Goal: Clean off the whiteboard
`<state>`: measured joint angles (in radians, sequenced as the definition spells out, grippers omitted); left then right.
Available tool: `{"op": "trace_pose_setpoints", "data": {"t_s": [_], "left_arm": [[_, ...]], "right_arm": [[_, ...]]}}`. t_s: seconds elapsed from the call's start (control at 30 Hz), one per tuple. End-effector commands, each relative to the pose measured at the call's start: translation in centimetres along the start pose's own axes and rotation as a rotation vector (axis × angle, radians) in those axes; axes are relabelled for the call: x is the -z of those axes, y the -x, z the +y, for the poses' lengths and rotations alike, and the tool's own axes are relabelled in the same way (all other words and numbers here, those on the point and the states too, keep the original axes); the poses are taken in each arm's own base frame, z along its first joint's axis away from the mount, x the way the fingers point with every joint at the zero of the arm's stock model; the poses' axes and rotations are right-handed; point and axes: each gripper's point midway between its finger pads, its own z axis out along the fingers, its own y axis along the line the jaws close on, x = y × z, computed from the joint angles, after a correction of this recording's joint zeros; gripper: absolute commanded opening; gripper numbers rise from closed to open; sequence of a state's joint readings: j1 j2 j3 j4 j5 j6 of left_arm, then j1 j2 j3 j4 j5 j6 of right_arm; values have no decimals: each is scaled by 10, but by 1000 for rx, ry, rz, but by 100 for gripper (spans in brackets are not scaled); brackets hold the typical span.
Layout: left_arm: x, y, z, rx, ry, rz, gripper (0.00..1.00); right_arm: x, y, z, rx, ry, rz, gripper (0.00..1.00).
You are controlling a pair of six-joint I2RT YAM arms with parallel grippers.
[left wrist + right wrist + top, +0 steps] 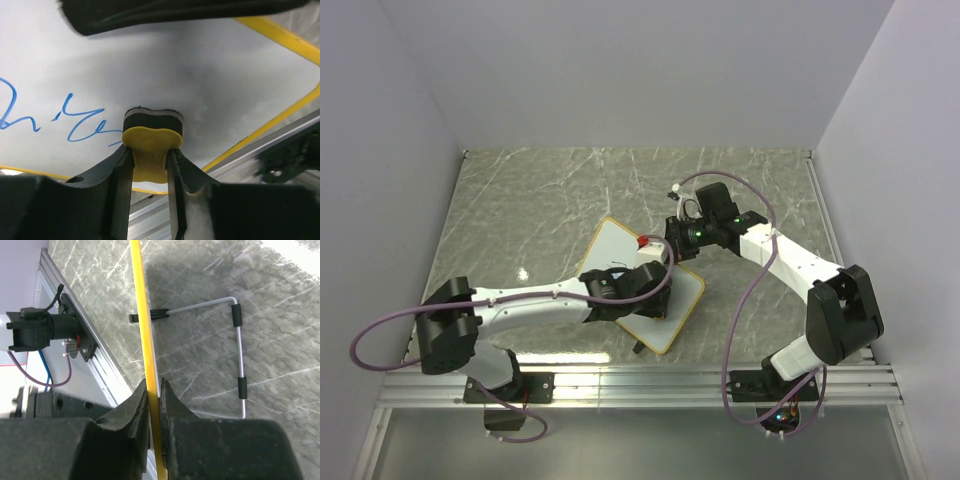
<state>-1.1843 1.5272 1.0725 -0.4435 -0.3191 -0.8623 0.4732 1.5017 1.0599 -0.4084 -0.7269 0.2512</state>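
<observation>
The whiteboard (620,250) is a white board with a yellow rim, lying at an angle in the middle of the table. Blue scribbles (75,122) show on its surface (165,65) in the left wrist view. My left gripper (151,155) is shut on the yellow bone-shaped eraser (149,150), whose black pad presses on the board right of the scribbles. My right gripper (154,390) is shut on the board's yellow rim (141,315) at its far right edge; it also shows in the top view (670,250). The board's wire stand (239,340) shows beneath it.
The grey marble tabletop (520,200) surrounds the board. An aluminium rail (650,385) runs along the near edge. White walls enclose the left, back and right sides. Purple cables loop from both arms.
</observation>
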Motion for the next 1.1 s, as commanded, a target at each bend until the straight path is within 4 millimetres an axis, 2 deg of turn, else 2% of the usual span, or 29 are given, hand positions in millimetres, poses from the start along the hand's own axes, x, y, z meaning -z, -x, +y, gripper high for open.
{"op": "trace_pose_setpoints", "data": {"t_s": [0.0, 0.13, 0.3, 0.5, 0.73, 0.83, 0.9, 0.97, 1.0, 1.03, 1.07], "left_arm": [[-35, -40, 68, 74, 168, 73, 0], [-30, -45, 96, 153, 245, 71, 0], [-25, -44, 113, 183, 316, 56, 0], [-24, -68, 158, 285, 463, 110, 0], [-21, -83, 184, 473, 458, 127, 0], [-24, -81, 177, 463, 413, 120, 0], [-27, -67, 157, 407, 355, 93, 0], [-28, -62, 122, 308, 277, 77, 0], [-31, -49, 100, 263, 238, 62, 0], [-30, -52, 80, 207, 204, 66, 0], [-29, -51, 70, 172, 193, 67, 0]], "right_arm": [[14, -12, -2, -98, -101, 26, 0], [14, -11, 0, -99, -89, 25, 0], [13, -9, 1, -101, -81, 20, 0], [14, -4, 6, -95, -68, 10, 0], [18, -1, 10, -87, -60, -8, 0], [20, -2, 12, -85, -58, -12, 0], [20, -3, 12, -87, -57, -13, 0], [20, -3, 13, -88, -54, -15, 0], [19, -4, 12, -89, -54, -12, 0], [19, -4, 12, -92, -53, -10, 0], [19, -4, 12, -92, -54, -12, 0]]}}
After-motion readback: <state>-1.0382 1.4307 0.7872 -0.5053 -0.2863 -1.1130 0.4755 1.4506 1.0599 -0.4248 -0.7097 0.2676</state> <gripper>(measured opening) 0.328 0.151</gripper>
